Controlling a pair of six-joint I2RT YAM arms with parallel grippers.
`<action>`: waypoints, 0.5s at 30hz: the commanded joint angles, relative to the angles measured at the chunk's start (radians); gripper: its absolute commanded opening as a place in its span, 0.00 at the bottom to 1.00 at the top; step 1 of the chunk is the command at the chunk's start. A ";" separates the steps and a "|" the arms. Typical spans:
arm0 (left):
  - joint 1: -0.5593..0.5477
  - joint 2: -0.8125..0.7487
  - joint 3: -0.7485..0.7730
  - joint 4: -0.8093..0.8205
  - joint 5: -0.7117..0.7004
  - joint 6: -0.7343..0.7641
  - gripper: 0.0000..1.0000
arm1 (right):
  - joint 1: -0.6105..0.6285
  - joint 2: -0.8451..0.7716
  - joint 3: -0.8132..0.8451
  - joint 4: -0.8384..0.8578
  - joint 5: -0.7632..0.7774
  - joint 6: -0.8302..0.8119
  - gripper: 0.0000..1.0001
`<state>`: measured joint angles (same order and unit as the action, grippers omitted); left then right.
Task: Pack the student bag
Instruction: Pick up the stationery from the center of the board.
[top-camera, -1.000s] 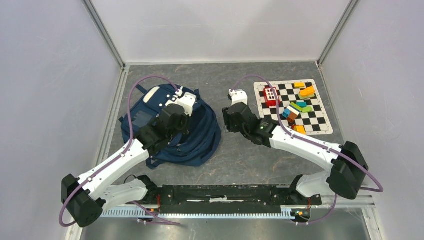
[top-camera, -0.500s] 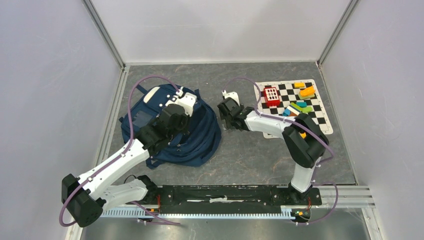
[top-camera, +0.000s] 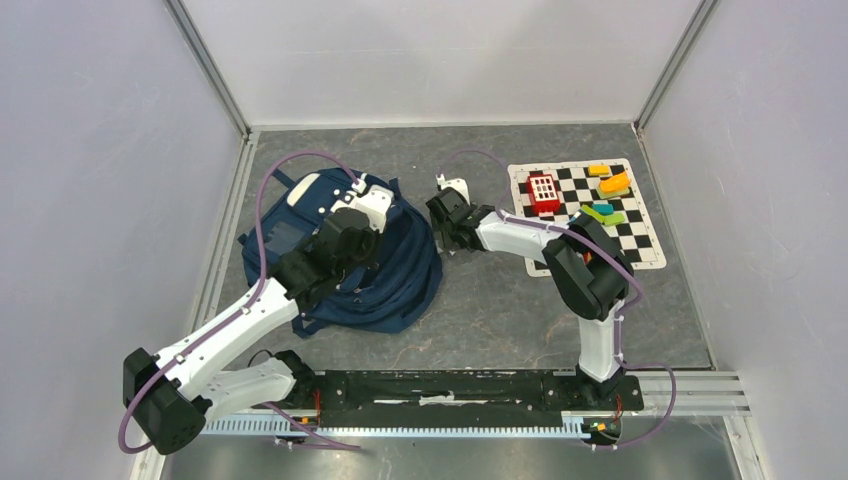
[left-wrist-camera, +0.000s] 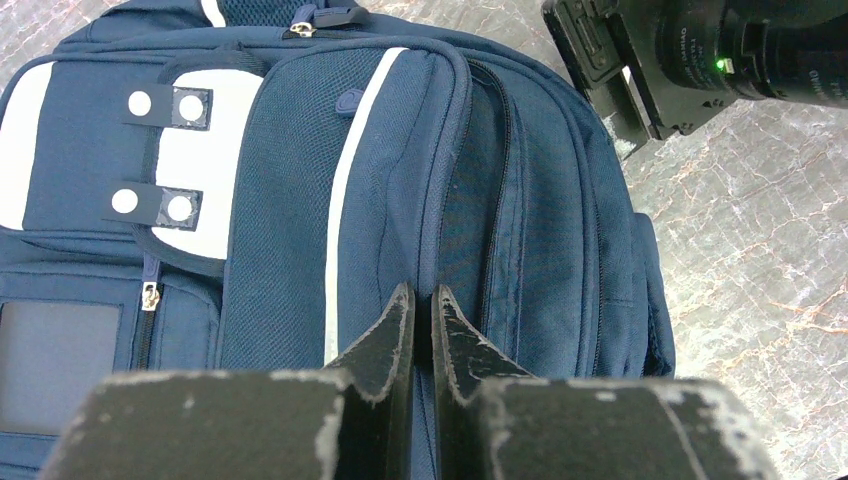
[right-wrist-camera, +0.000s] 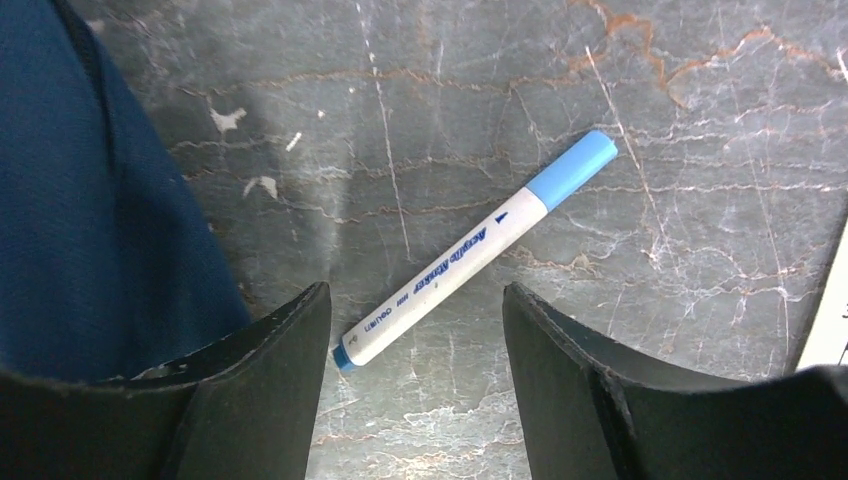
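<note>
The student bag (top-camera: 400, 285) lies flat at the left of the table, navy with white panels (left-wrist-camera: 280, 200). My left gripper (left-wrist-camera: 422, 300) rests on its top face, shut on a raised seam of the bag's fabric beside a zip; in the top view the left gripper (top-camera: 340, 255) sits over the bag's middle. My right gripper (right-wrist-camera: 415, 292) hangs open just above a white marker with a light-blue cap (right-wrist-camera: 475, 250) that lies on the table, right beside the bag's edge (right-wrist-camera: 90, 200). From above, the right gripper (top-camera: 447, 218) hides the marker.
A checkered mat (top-camera: 640, 240) at the back right carries a red block (top-camera: 542, 190), an orange one (top-camera: 613, 183) and a green one (top-camera: 603, 213). My right arm's elbow (top-camera: 585, 270) stands over the mat's near part. Enclosure walls ring the table.
My right arm lowered its gripper toward the table and a little left, beside the bag's right edge, its jaws opening a little wider. The left arm and bag stayed still.
</note>
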<state>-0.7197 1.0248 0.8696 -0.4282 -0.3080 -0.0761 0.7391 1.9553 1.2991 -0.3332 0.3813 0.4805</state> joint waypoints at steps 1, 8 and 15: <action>-0.005 -0.034 0.027 0.051 0.021 0.015 0.06 | -0.003 0.001 0.011 -0.021 0.027 0.025 0.68; -0.004 -0.038 0.025 0.051 0.020 0.015 0.06 | -0.006 -0.067 -0.102 -0.021 0.045 0.031 0.57; -0.005 -0.038 0.025 0.051 0.024 0.013 0.06 | -0.046 -0.147 -0.231 0.057 0.003 -0.008 0.52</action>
<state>-0.7197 1.0191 0.8696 -0.4286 -0.3084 -0.0761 0.7208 1.8423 1.1110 -0.3042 0.3992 0.5060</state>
